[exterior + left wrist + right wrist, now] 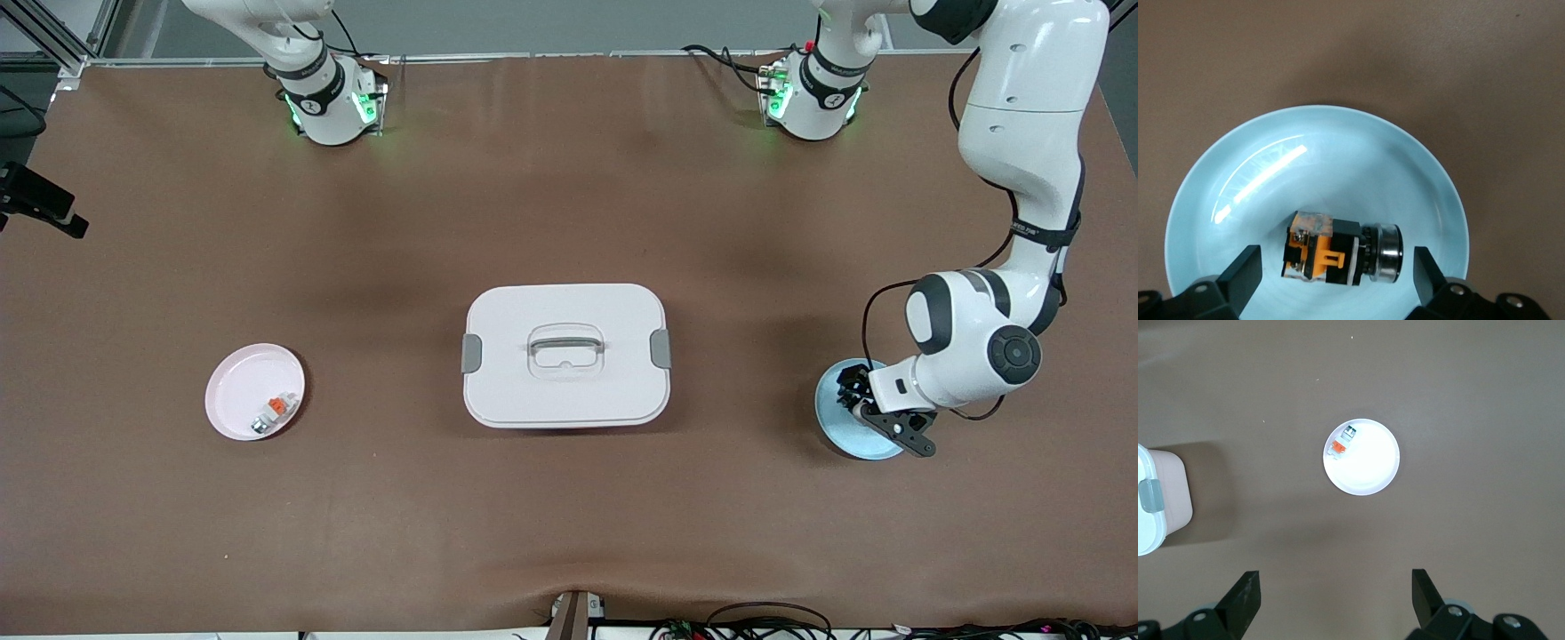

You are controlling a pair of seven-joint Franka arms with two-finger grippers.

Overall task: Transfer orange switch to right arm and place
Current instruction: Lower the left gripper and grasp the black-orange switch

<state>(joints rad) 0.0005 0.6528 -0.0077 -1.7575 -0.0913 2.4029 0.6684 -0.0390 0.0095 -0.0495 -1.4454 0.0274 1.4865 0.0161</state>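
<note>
Left end effector (1331, 280) spread wide, low over the blue plate (1225, 200), orange switch (1338, 250) lying on its side between my fingers, untouched; right end effector (1331, 600) waits spread, high above the surface (569, 178).

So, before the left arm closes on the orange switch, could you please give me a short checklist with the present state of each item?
1. Left end effector open: ok, its fingers stand apart.
2. Orange switch between the fingers: ok, it lies on its side in the blue plate.
3. Left end effector low enough to grip: cannot tell.
4. Right end effector open for the handover: ok, it is open, high above the table, with the pink plate in its view.
5. Pink plate free for placing: not ok, a small whitish piece with an orange tab lies in it.
6. Lidded box clear of both arms: ok.
</note>
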